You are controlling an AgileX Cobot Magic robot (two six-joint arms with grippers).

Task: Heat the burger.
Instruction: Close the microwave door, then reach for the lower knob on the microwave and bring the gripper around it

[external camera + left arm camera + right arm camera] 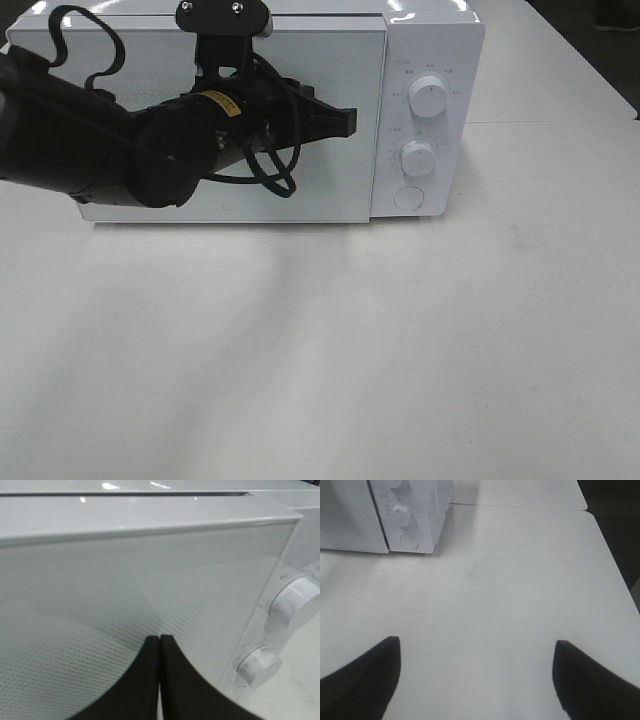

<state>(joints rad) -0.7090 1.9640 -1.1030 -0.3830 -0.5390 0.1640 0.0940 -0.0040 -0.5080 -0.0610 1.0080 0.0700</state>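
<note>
Left end effector (159, 637), black curved jaws together, faces glossy white microwave (150, 575).

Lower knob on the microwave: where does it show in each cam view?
Exterior high: lower knob, right of the shut door, between upper knob and round button.
Left wrist: lower knob past the door's edge, beyond the shut left gripper.
Right wrist: lower knob just above the round button, far beyond the open right gripper.
Shared landmark: the microwave door.
</note>
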